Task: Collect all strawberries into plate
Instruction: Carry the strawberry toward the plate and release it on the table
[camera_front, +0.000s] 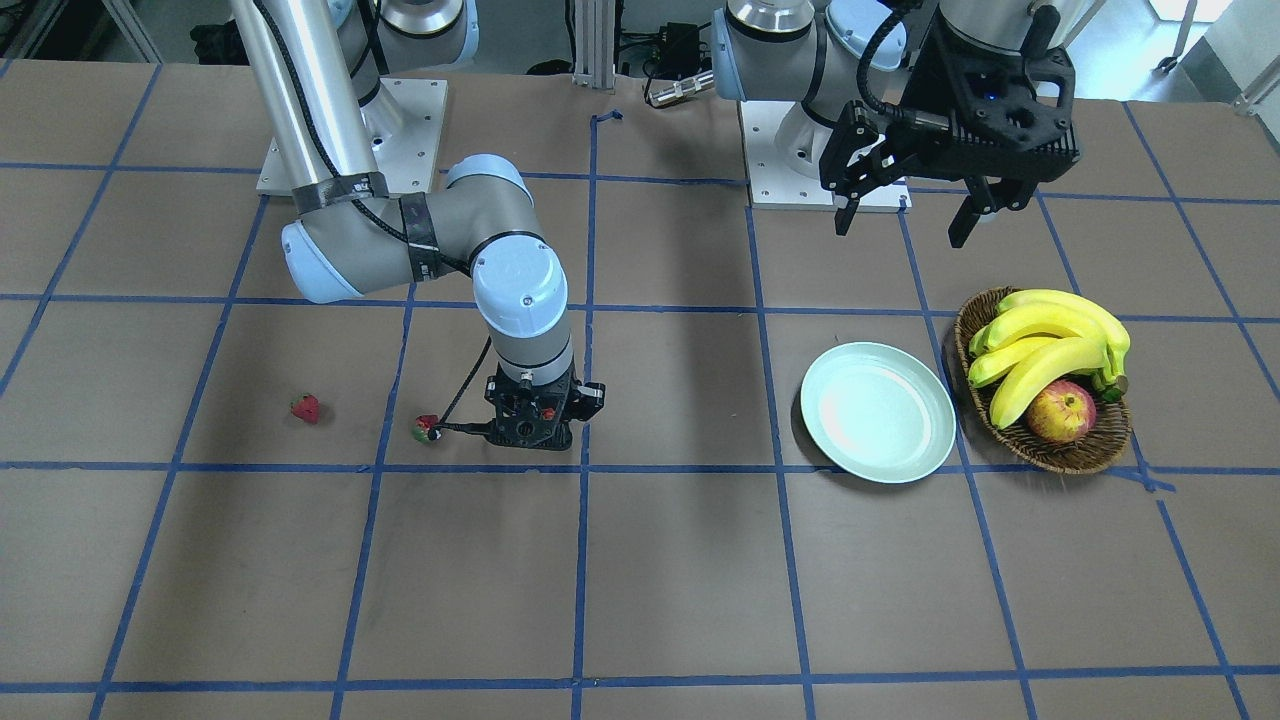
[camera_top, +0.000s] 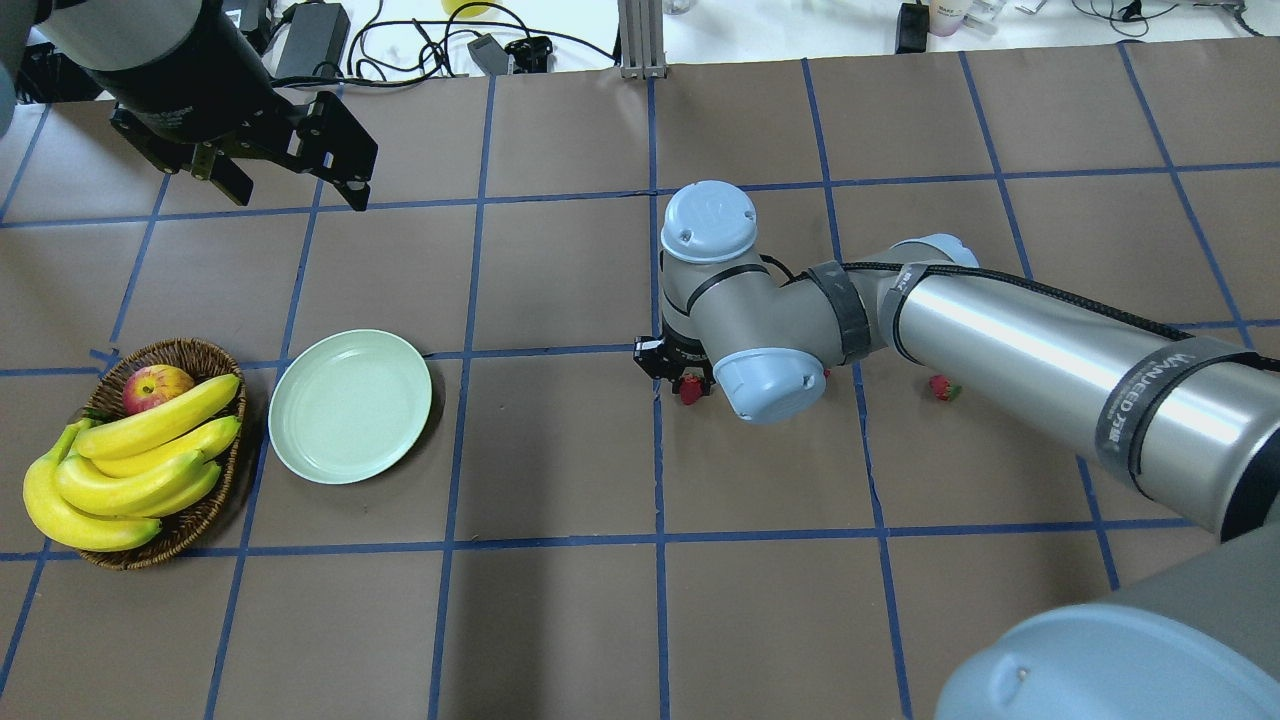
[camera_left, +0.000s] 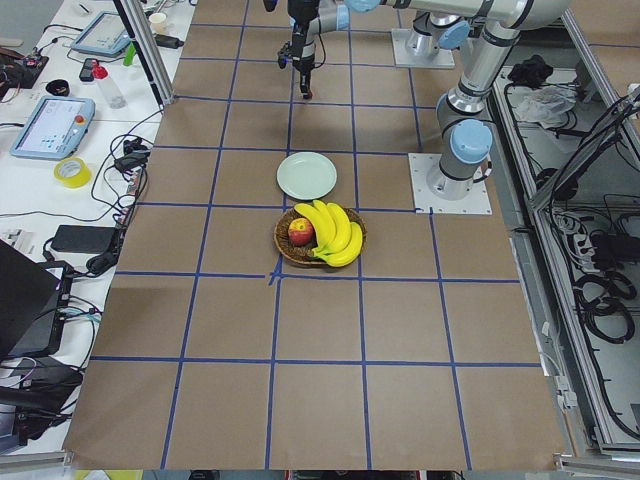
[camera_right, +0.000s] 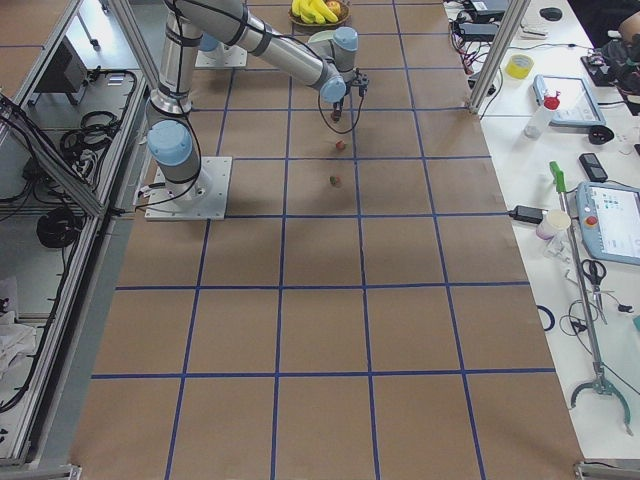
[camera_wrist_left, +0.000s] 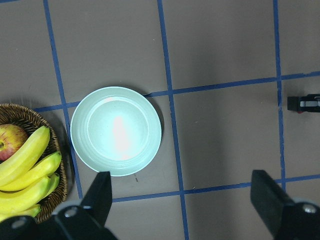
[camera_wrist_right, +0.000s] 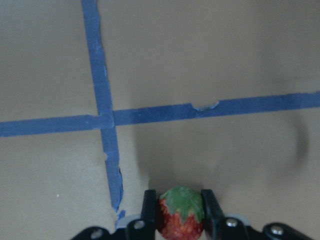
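Note:
My right gripper (camera_wrist_right: 178, 196) is shut on a red strawberry (camera_wrist_right: 180, 220) with a green cap, low over the table near a blue tape crossing; the strawberry also shows in the overhead view (camera_top: 690, 390). Two more strawberries lie on the table beside it, one close (camera_front: 427, 428) and one farther out (camera_front: 305, 407). The pale green plate (camera_front: 878, 412) is empty and stands next to the basket; it also shows in the left wrist view (camera_wrist_left: 116, 131). My left gripper (camera_front: 905, 215) is open and empty, high above the table behind the plate.
A brown wicker basket (camera_front: 1090, 452) with bananas (camera_front: 1050, 345) and a red-yellow apple (camera_front: 1061, 411) stands right beside the plate. The right arm's elbow (camera_top: 770, 345) hangs over the table next to the strawberries. Blue tape lines grid the brown table.

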